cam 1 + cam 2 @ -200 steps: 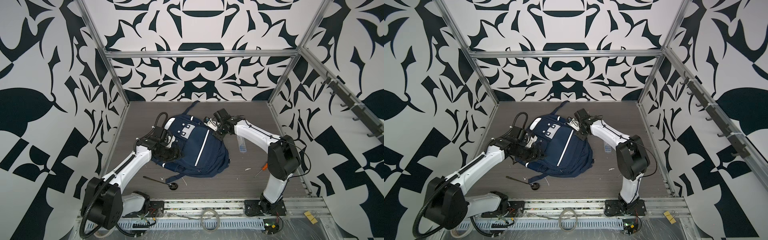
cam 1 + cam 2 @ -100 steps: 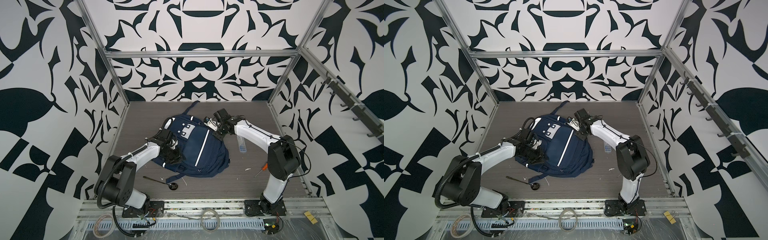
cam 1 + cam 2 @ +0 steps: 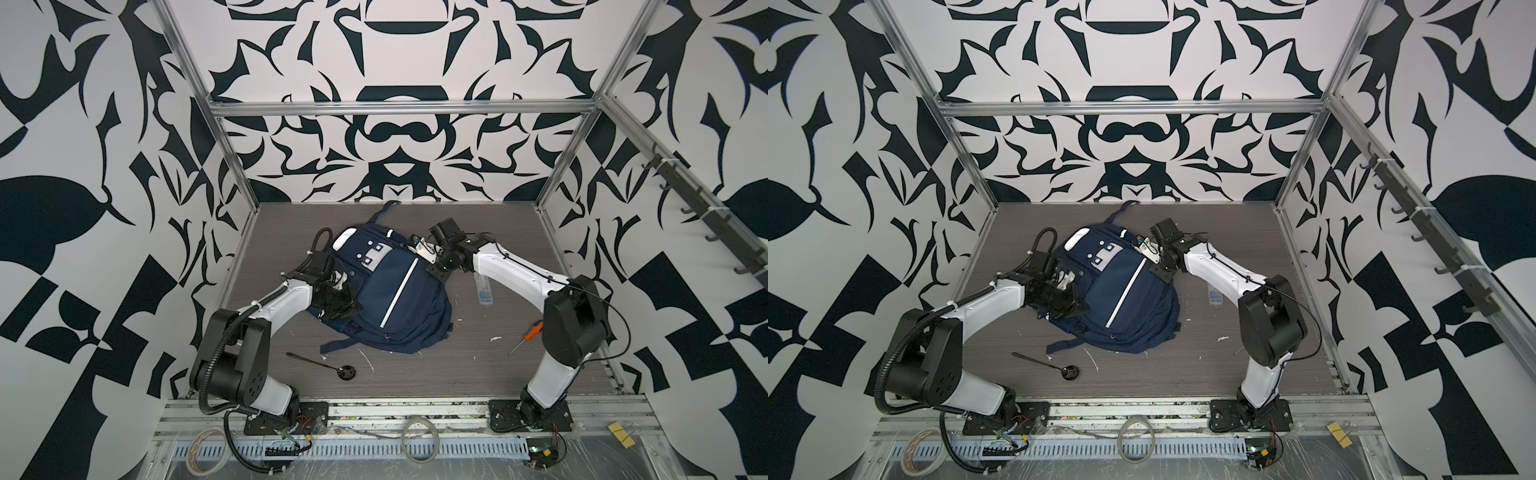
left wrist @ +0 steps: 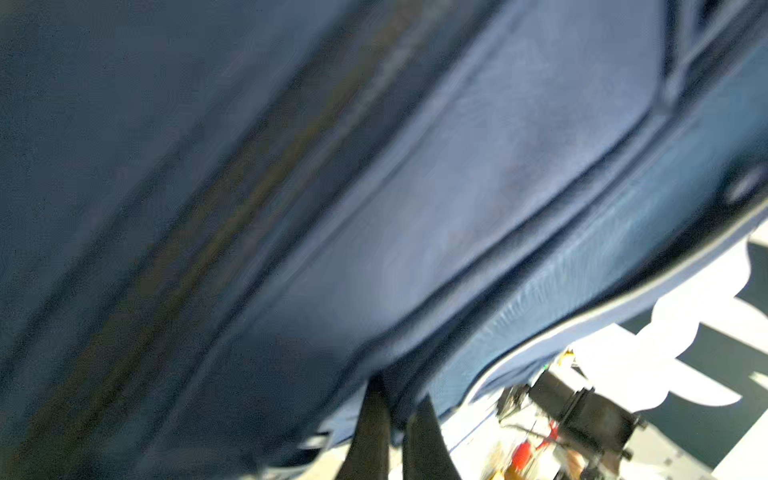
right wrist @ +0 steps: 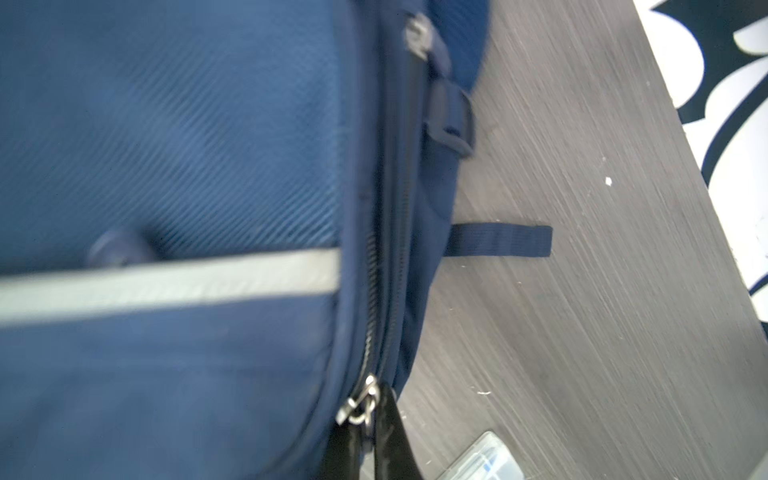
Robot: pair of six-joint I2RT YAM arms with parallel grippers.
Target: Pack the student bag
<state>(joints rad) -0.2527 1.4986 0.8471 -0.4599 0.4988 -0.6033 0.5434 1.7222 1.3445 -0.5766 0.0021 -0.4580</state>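
Left hand (image 4: 399,395) newly closed, now pinching student bag (image 3: 399,291) fabric; right hand (image 5: 372,419) unmoved, clamping zip pull (image 5: 359,405).

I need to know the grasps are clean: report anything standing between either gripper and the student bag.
Nothing visible does. The left gripper is shut on a fold of the student bag at its side, and the right gripper is shut on the zip pull at the opposite edge. Both touch it directly.
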